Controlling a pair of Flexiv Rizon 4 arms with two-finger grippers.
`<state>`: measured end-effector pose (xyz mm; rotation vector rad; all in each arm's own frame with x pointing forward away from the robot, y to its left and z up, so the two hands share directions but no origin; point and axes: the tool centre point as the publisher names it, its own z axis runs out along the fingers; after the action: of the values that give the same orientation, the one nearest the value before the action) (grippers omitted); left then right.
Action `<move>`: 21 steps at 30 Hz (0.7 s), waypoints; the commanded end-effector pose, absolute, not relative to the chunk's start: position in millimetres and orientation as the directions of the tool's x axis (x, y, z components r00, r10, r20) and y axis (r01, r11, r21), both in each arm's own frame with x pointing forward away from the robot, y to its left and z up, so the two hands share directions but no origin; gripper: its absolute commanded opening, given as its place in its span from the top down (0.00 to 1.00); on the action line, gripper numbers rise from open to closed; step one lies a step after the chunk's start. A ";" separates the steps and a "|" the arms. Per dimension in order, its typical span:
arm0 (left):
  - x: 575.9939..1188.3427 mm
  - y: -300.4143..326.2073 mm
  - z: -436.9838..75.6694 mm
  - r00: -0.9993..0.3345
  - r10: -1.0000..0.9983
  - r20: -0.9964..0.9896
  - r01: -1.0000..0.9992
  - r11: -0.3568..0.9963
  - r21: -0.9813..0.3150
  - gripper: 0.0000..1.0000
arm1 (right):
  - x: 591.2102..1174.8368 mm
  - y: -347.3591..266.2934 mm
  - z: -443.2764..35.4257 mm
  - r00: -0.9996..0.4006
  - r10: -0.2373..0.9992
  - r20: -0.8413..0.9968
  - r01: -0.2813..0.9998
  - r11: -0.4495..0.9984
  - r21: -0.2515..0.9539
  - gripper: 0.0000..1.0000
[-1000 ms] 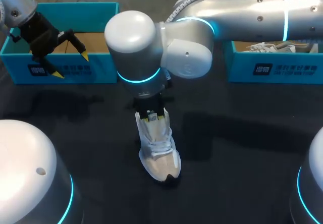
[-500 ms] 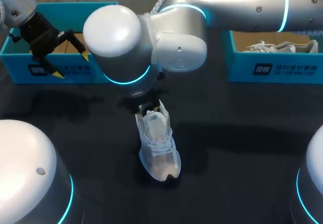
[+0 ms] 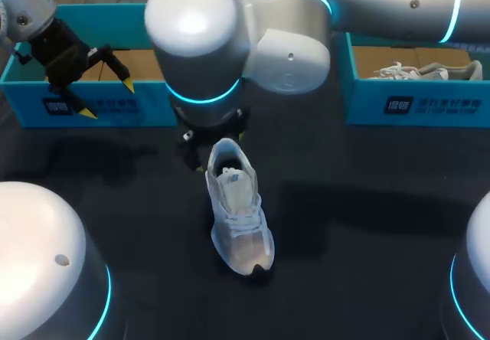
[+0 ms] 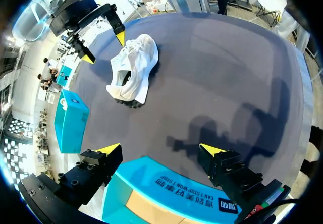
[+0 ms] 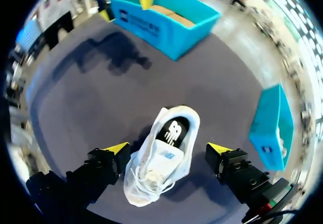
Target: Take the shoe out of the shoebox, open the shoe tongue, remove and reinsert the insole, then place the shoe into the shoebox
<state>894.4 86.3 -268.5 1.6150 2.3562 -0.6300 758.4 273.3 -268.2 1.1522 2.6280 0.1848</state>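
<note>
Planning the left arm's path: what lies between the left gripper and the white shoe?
Left wrist view: the wall of the teal shoebox by the left gripper, then only bare table up to the shoe.

Dark matte tabletop (image 3: 367, 225), shadows across its surface. At 2 o'clock in the head view: a second teal box (image 3: 429, 106), open-topped, containing a white laced sneaker (image 3: 425, 70).

Robot lab: 2 arms (image 3: 383, 3), dark table (image 3: 367, 225) (teal shoeboxes (image 3: 429, 106))
</note>
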 end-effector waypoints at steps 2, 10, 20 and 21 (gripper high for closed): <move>893.7 86.4 -268.0 -0.374 0.834 -0.406 0.925 0.307 -0.223 0.00 | 761.6 260.4 -271.7 -0.855 0.517 -0.049 0.484 0.827 0.284 0.00; 893.7 86.4 -268.0 -0.374 0.834 -0.406 0.925 0.307 -0.223 0.00 | 761.6 260.4 -271.7 -0.855 0.517 -0.049 0.484 0.827 0.284 0.00; 893.7 86.4 -268.0 -0.374 0.834 -0.406 0.925 0.307 -0.223 0.00 | 793.3 288.1 -293.5 -0.946 0.228 -0.229 0.240 0.970 -0.025 0.00; 893.7 86.4 -268.0 -0.374 0.834 -0.406 0.925 0.307 -0.223 0.00 | 793.3 288.1 -293.5 -0.946 0.228 -0.229 0.240 0.970 -0.025 0.00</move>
<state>894.4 86.4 -268.5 1.6147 2.3563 -0.6300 789.1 264.9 -292.7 0.4669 2.9024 0.2158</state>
